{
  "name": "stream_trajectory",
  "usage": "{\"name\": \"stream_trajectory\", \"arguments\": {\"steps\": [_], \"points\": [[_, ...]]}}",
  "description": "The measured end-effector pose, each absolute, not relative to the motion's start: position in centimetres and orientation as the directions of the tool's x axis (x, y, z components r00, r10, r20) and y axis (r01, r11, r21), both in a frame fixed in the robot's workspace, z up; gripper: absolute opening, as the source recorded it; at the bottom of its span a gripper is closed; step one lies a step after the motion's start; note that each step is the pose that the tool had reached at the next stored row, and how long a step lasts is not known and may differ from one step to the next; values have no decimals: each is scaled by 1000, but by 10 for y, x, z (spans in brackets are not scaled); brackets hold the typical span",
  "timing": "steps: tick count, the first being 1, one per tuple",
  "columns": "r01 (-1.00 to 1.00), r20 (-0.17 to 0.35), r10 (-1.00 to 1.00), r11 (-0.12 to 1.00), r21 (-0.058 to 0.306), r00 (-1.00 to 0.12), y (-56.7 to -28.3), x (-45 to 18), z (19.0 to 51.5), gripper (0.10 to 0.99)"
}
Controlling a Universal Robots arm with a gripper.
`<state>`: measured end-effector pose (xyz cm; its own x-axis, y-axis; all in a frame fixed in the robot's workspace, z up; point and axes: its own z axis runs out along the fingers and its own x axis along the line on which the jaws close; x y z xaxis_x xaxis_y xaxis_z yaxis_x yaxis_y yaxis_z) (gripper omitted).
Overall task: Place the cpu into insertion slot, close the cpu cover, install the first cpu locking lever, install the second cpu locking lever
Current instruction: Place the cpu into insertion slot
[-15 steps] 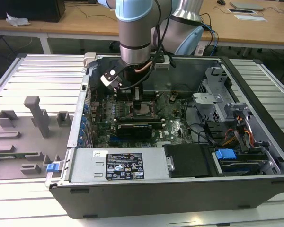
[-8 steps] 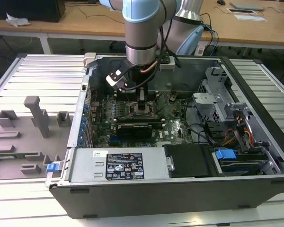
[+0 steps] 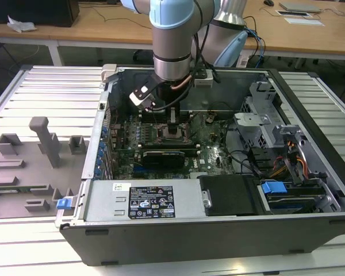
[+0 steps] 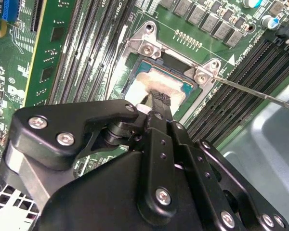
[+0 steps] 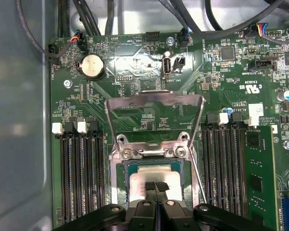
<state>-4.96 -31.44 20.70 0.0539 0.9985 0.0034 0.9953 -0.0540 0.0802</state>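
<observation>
Entry: CPU seating step.

My gripper (image 5: 156,186) is down inside the open computer case (image 3: 218,241), directly over the insertion slot (image 4: 137,65) on the green motherboard (image 5: 135,62). My two fingers are pressed together with nothing between them. Their tips meet at the middle of the cpu's (image 5: 140,174) pale metal top. I cannot tell whether they press on it or sit just above it.

The cpu lies flat inside the slot's frame. In both wrist views it looks level and squared to the socket edges, so I judge the first step done or nearly so. Tips closed at the centre would load the chip evenly rather than tipping a corner.

The cpu cover (image 5: 154,99) stands swung open on its hinge at the far edge of the socket. Board shows through its square cut-out. It leaves the socket free from above, which is why I can reach straight down.

One thin wire locking lever (image 4: 250,91) runs out from the socket corner across the memory slots (image 5: 82,178). It is unlatched and lies clear of the chip. Cover and levers are not yet closed.
</observation>
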Motion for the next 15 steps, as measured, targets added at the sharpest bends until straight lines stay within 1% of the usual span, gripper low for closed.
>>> {"name": "stream_trajectory", "arguments": {"steps": [15], "points": [[995, -22, 998, -52, 81, 54, -314, -50, 250, 106]]}}
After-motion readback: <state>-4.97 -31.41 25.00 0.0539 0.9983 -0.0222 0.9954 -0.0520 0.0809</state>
